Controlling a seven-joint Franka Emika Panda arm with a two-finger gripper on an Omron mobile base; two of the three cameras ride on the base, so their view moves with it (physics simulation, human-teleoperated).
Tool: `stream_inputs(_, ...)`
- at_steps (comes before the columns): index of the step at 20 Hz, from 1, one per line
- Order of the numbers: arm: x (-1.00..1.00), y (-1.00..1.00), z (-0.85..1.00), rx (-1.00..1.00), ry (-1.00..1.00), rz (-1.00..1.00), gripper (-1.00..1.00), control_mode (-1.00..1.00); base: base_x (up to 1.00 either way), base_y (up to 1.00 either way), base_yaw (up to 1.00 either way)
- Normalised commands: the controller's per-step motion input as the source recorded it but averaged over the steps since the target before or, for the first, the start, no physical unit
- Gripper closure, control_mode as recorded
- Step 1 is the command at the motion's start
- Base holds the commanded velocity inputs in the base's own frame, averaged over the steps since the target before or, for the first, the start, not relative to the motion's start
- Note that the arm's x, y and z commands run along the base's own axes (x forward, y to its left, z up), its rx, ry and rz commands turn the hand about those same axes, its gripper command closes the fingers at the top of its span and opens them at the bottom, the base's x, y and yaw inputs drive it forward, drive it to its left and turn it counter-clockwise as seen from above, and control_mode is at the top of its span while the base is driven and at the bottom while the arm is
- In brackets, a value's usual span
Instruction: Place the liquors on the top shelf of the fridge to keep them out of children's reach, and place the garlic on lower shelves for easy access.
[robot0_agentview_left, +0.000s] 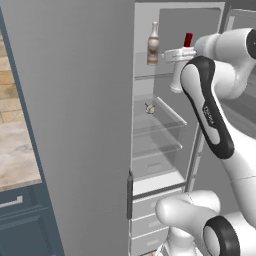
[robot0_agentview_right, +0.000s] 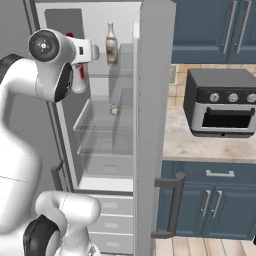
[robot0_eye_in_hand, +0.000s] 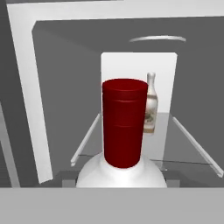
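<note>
White bottle with its red cap is sitting in the gripper, jaws grasping its body at the front of the open fridge, level with the top shelf. Brown bottle is standing on that shelf, further back. Garlic is lying on a lower shelf.

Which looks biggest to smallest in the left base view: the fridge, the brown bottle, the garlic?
1. Fridge
2. Brown bottle
3. Garlic
The bottle and the garlic sit at similar depth, so that order is safe.
</note>
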Motion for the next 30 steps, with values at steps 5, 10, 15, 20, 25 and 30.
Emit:
stream_inputs(5,0.40,0.00,0.01,0.00,-0.02,0.01,1.00,-1.00,0.00,0.00,0.00)
stream_inputs(10,0.39,0.00,0.11,0.00,0.00,0.01,1.00,-1.00,0.00,0.00,0.00)
stream_inputs(15,0.42,0.00,0.16,0.00,0.00,0.00,1.00,-1.00,0.00,0.00,0.00)
stream_inputs(20,0.41,0.00,0.05,0.00,-0.02,0.01,1.00,-1.00,0.00,0.00,0.00)
stream_inputs(25,0.41,0.00,0.00,0.00,-0.05,0.02,1.00,-1.00,0.00,0.00,0.00)
stream_inputs(30,0.40,0.00,0.00,0.00,-0.05,0.02,1.00,-1.00,0.00,0.00,0.00)
